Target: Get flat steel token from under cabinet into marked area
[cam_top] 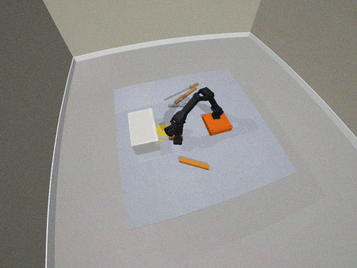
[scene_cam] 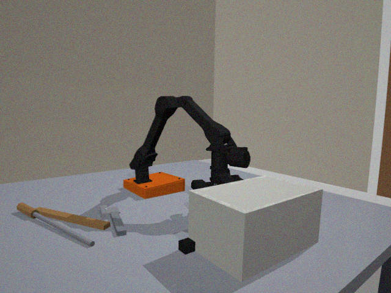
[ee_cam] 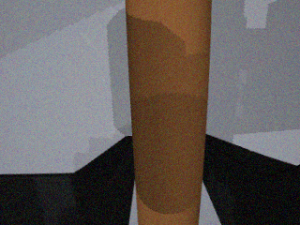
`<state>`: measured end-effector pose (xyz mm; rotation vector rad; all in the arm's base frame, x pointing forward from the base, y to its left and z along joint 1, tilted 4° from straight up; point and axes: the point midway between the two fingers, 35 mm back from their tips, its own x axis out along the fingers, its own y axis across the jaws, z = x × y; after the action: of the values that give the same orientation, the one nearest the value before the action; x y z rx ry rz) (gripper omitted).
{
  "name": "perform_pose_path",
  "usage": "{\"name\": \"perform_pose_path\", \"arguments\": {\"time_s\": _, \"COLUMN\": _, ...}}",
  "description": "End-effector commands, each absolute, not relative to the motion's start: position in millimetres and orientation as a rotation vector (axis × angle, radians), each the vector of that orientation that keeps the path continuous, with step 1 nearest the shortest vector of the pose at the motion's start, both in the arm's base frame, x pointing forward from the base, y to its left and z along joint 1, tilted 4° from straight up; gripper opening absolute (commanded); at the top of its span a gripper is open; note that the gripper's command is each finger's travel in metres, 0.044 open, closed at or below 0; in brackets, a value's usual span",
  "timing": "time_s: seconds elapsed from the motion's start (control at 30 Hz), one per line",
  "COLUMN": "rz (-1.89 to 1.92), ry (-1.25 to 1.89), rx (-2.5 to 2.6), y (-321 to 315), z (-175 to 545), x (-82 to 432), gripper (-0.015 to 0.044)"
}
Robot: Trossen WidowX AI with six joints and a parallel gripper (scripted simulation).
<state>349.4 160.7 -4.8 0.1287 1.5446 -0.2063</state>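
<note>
The white cabinet [cam_top: 142, 127] [scene_cam: 217, 227] stands on the table. Part of the yellow marked area [cam_top: 161, 130] shows in front of it. My gripper [cam_top: 176, 137] [ee_cam: 164, 142] is low in front of the cabinet, shut on a round wooden handle [cam_top: 172, 137] [ee_cam: 169, 112]. A thin grey part seems to run from the handle toward the cabinet front in the top view; its far end is hidden. In the exterior view the cabinet hides the handle. I cannot see the steel token or the vent slots in any view.
A steel rod with a wooden handle [cam_top: 193, 85] [scene_cam: 63, 227], a wooden stick [cam_top: 185, 95] [scene_cam: 76, 220] and a grey metal piece [cam_top: 175, 105] [scene_cam: 117, 224] lie to one side. An orange bar [cam_top: 193, 163] lies opposite. A black cube [scene_cam: 186, 245] is near the cabinet.
</note>
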Motion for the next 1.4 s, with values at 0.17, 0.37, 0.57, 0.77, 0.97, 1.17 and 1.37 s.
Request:
{"name": "perform_pose_path", "arguments": {"time_s": 0.17, "rz": -0.206, "ry": 1.549, "rx": 0.128, "y": 164.0, "z": -6.2, "x": 335.8, "gripper": 0.0}}
{"name": "perform_pose_path", "arguments": {"time_s": 0.37, "rz": -0.206, "ry": 1.55, "rx": 0.128, "y": 165.8, "z": -6.5, "x": 328.7, "gripper": 0.0}}
{"name": "perform_pose_path", "arguments": {"time_s": 0.57, "rz": -0.206, "ry": 1.55, "rx": 0.128, "y": 167.7, "z": -6.8, "x": 321.3, "gripper": 0.0}}
{"name": "perform_pose_path", "arguments": {"time_s": 0.77, "rz": -0.205, "ry": 1.551, "rx": 0.128, "y": 169.7, "z": -7.1, "x": 313.8, "gripper": 0.0}}
{"name": "perform_pose_path", "arguments": {"time_s": 0.97, "rz": -0.205, "ry": 1.552, "rx": 0.128, "y": 171.8, "z": -7.4, "x": 306.0, "gripper": 0.0}}
{"name": "perform_pose_path", "arguments": {"time_s": 1.17, "rz": -0.205, "ry": 1.553, "rx": 0.128, "y": 174.0, "z": -7.7, "x": 297.9, "gripper": 0.0}}
{"name": "perform_pose_path", "arguments": {"time_s": 1.37, "rz": -0.205, "ry": 1.553, "rx": 0.129, "y": 176.3, "z": -7.9, "x": 289.6, "gripper": 0.0}}
